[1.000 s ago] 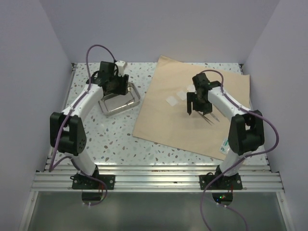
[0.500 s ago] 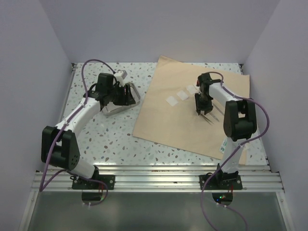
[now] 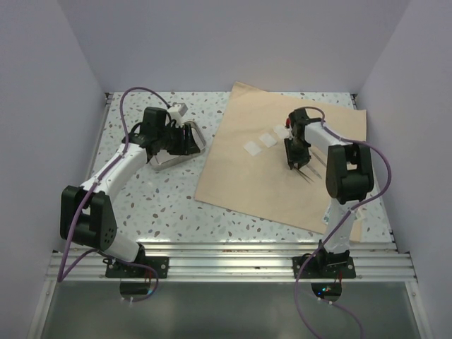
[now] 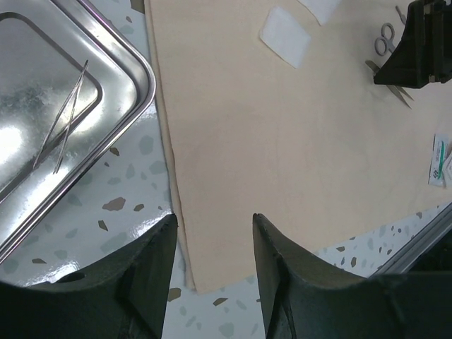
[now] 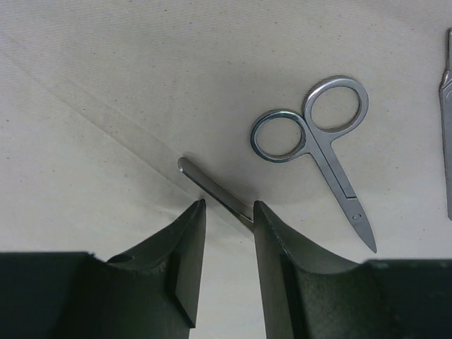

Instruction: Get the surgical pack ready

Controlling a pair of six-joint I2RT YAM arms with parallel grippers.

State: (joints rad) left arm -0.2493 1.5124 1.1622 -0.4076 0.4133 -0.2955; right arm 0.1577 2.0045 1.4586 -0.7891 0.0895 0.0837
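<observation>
The tan wrap sheet (image 3: 261, 180) lies flat on the right half of the table, with white gauze squares (image 3: 252, 147) on it. The shiny metal tray (image 3: 161, 159) sits left of the sheet and holds thin tweezers (image 4: 67, 116). My left gripper (image 3: 188, 138) hangs over the tray's right end. In the left wrist view the left gripper (image 4: 214, 226) is open over the sheet's near edge (image 4: 176, 233), with nothing between its fingers. My right gripper (image 5: 228, 205) is low on the sheet with its jaws narrow. A slim steel instrument (image 5: 208, 185) runs against its right finger only. Scissors (image 5: 318, 141) lie just beyond.
Another steel instrument (image 5: 446, 106) lies at the right edge of the right wrist view. A small white-and-green packet (image 3: 330, 212) rests on the sheet's near right corner. Grey walls enclose the table on three sides. The metal rail (image 3: 226, 263) runs along the near edge.
The right gripper dropped onto the sheet beside the instruments and narrowed its jaws. The left arm swung so that its gripper points right over the tray's end.
</observation>
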